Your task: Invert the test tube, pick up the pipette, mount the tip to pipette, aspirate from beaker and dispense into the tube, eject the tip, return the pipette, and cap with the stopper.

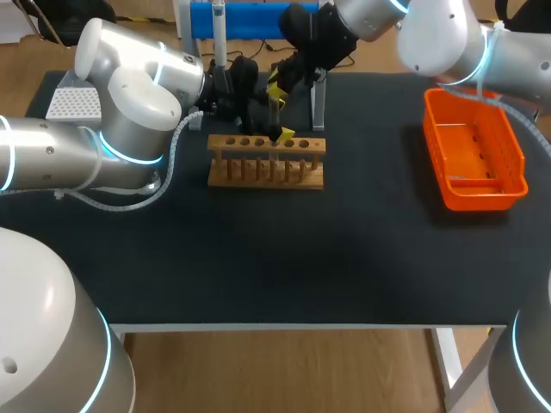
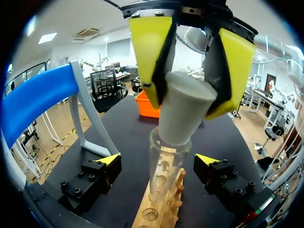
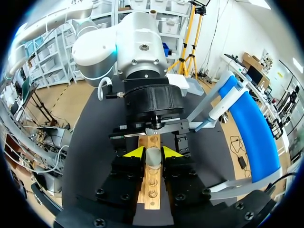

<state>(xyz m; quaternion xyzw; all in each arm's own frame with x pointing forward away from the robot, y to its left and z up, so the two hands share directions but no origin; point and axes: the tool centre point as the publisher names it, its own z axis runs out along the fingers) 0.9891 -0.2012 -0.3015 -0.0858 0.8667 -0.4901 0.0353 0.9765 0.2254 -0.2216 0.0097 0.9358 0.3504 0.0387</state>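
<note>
Over black table (image 1: 258, 258), right pincer (image 3: 152, 153) clamps tapered grey stopper (image 2: 183, 114); left pincer (image 2: 158, 161) gapes.

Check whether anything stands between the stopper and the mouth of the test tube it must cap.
Nothing visible does. The stopper, held tilted in the right gripper, hangs right at the open mouth of the test tube. The left gripper has its open fingers either side of the tube lower down, clear of the mouth.

Wooden rack (image 1: 266, 172), glassy tube (image 2: 164, 164), matt stopper (image 2: 183, 111)
</note>
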